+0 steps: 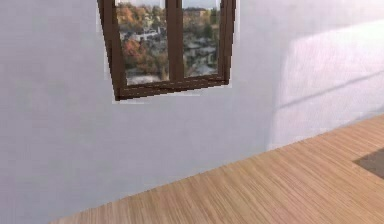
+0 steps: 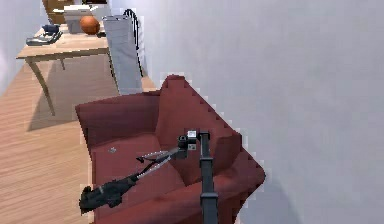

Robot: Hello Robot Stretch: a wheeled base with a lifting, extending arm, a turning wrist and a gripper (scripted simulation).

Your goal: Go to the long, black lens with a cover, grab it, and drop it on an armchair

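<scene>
Rising from the bottom edge of the arm side view, just right of the middle, the robot's dark arm [image 2: 207, 195] ends at two small white squares over a dark red armchair [image 2: 185, 105] in the centre of the frame. Left of the squares the gripper [image 2: 148, 157] points toward the lower left, its thin fingers hard to pick out against the seat. A long black lens [image 2: 110, 190] stretches from near the gripper to the armchair's front edge at lower left. Whether it rests on the cushion or hangs free cannot be told, nor whether the gripper holds anything. At upper left a wooden table [image 2: 60, 48] carries an orange ball [image 2: 89, 24] and boxes too small to identify, with a tall, pale, bin-like object beside it. In the forward view a brown-framed window [image 1: 170, 45], its top cropped, sits upper centre in a white wall [image 1: 60, 120] above a wooden floor [image 1: 250, 190].
</scene>
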